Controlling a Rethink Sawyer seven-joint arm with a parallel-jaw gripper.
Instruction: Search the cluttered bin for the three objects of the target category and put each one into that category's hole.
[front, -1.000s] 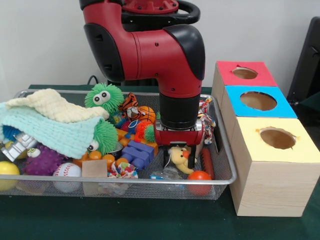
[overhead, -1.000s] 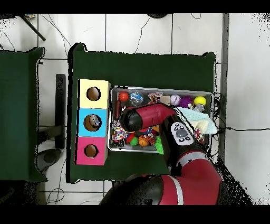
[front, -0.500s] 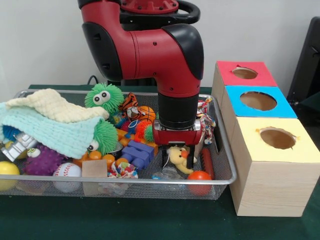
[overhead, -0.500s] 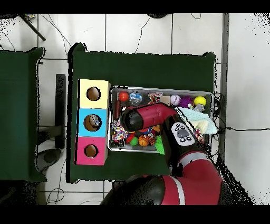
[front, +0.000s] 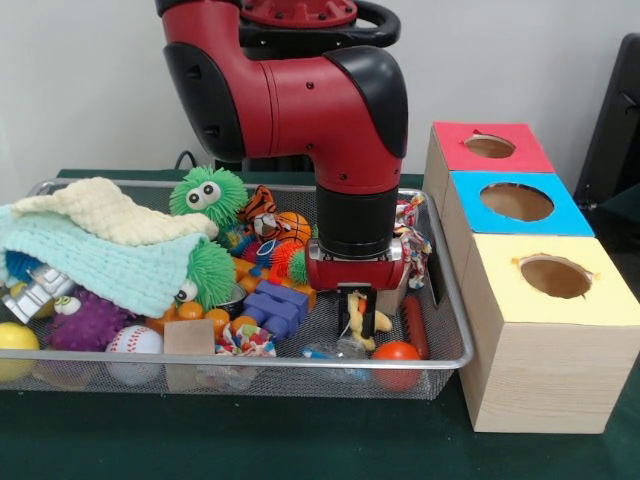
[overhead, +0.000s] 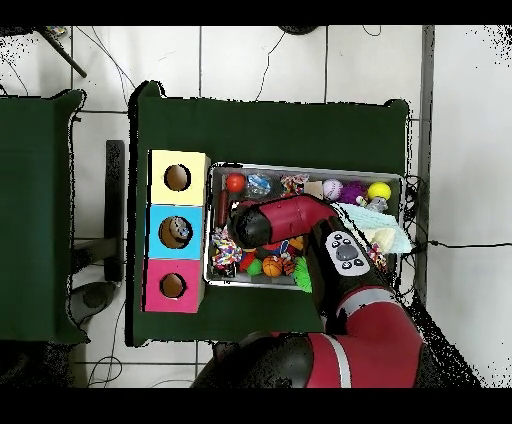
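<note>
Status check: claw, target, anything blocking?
Claw shut on yellow plush toy, low inside the wire bin. Orange ball and red stick lie close beside it. Three box holes unobstructed.

I see a desk (overhead: 270, 130) covered in dark green cloth, standing on a floor (overhead: 260, 60) of pale square tiles with dark grout lines. A second green-covered desk (overhead: 35, 215) stands apart from the first, across a strip of floor. Thin black cables (overhead: 300, 65) trail over the tiles beyond the first desk. Behind it, from the front, I note a plain off-white wall (front: 80, 90).
</note>
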